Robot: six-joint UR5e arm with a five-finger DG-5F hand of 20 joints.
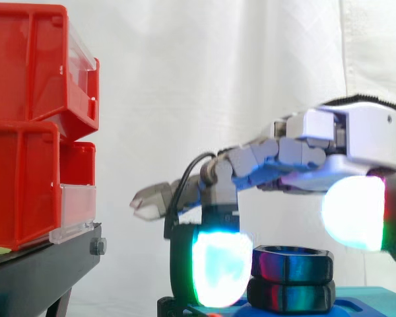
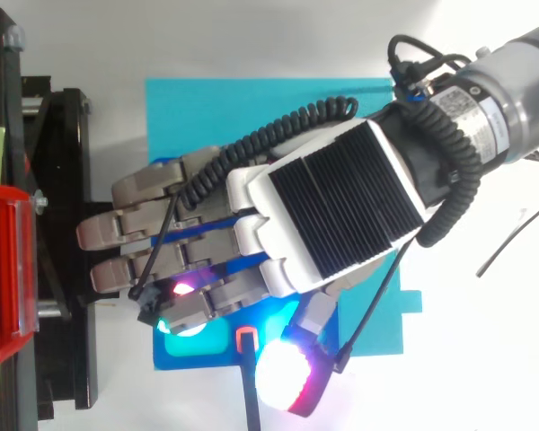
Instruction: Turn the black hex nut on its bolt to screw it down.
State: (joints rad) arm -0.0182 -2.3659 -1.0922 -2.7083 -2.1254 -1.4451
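White curtain (image 1: 218, 79) behind red bins (image 1: 26, 165) (two stacked) on black stand (image 1: 46, 271).

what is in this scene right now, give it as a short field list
hand: hand reaching in from the right, over the nut
nut: black hex nut stacked on a second black hex piece
base: blue base under the stack
left side: red bins on a black stand
backdrop: white curtain
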